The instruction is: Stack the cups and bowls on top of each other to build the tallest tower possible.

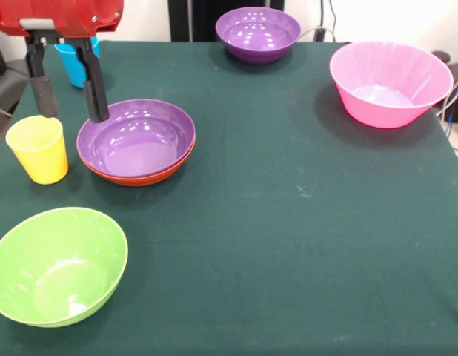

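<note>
My gripper (72, 116) hangs at the far left, open and empty. Its fingers (95, 100) stand just above the left rim of a purple bowl (136, 141), which is nested in the wide orange bowl (144, 179). The yellow cup (38, 148) stands upright just left of that stack, below the gripper's left finger. The blue cup (79, 63) stands behind the gripper, partly hidden. A second purple bowl (257, 33) sits at the far edge, the big pink bowl (390, 81) at the right, and the lime green bowl (57, 265) at the near left. The purple cup, red bowl and small orange bowl are out of view.
Everything stands on a dark green table cloth (288, 222). The table's right edge runs close past the pink bowl, with cables (455, 111) beyond it. A dark object (3, 96) sits off the table's left edge.
</note>
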Robot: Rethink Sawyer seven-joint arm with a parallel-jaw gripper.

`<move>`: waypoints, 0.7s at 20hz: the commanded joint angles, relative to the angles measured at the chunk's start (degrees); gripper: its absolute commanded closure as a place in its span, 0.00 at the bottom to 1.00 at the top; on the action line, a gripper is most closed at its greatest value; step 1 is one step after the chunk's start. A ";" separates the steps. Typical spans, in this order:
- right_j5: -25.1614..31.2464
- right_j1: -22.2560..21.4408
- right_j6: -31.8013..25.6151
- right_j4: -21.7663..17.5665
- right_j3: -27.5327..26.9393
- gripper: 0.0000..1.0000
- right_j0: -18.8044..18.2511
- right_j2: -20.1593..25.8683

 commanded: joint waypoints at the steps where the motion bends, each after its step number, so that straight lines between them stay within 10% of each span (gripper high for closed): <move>1: 0.69 -0.99 -3.68 -1.64 7.06 0.00 1.62 -0.28; 14: -0.66 -0.38 -5.54 -2.37 6.80 0.00 1.00 0.69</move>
